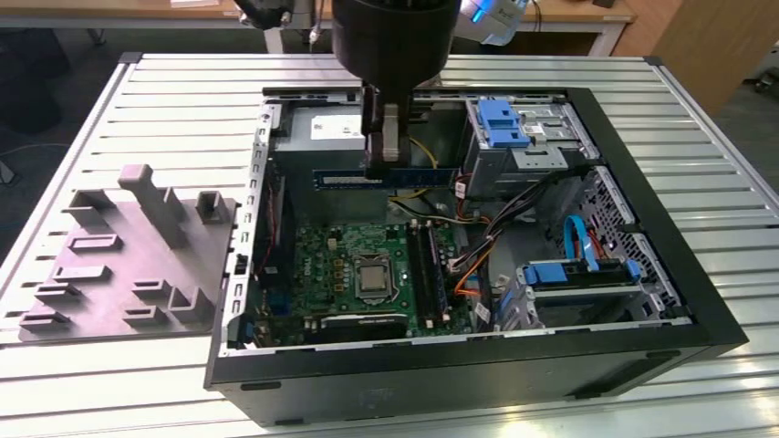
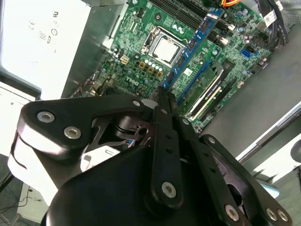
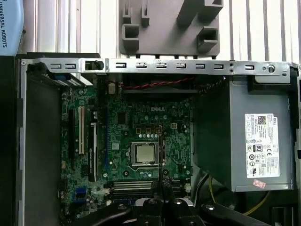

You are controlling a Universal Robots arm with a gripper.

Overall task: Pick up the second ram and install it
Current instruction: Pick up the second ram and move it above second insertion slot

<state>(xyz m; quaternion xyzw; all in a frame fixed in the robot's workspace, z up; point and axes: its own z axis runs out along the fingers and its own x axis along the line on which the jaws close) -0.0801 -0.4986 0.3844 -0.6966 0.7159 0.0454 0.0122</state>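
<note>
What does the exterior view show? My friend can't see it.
A black robot arm's jaws are shut on the second ram, a long blue stick held level above the green motherboard inside an open black computer case. The case sits on a slatted metal table, with a grey block holder at the exterior view's left.

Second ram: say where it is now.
In the exterior view the second ram is clamped in the gripper, level above the motherboard and near the grey power supply.
</note>
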